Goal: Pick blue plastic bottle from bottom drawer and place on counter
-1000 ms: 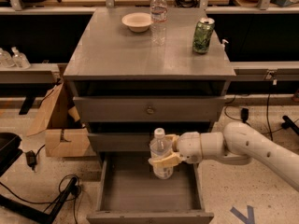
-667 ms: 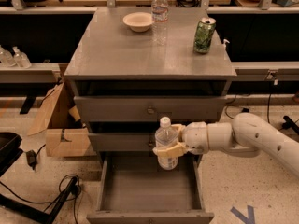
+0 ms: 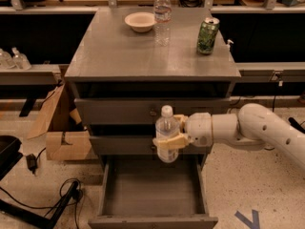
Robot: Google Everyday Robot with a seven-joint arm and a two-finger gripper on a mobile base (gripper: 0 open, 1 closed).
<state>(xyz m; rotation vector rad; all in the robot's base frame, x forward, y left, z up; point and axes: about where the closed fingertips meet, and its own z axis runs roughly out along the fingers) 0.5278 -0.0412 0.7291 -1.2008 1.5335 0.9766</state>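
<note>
The blue plastic bottle [image 3: 167, 133], clear with a white cap, is upright in my gripper [image 3: 170, 135]. The gripper is shut on its body and holds it in the air in front of the two closed drawer fronts, above the open bottom drawer [image 3: 151, 194]. The drawer's grey floor shows nothing on it. The counter [image 3: 119, 56] is the grey slab higher up. My white arm [image 3: 248, 130] reaches in from the right.
On the counter stand a white bowl [image 3: 140, 21], a second clear bottle [image 3: 162, 17] and a green can [image 3: 207, 36]. A cardboard box [image 3: 64, 137] and cables [image 3: 47, 199] lie on the floor at the left.
My gripper has lifted the bottle from just above the bottom drawer up to the level of the closed drawer fronts, and slightly to the right.
</note>
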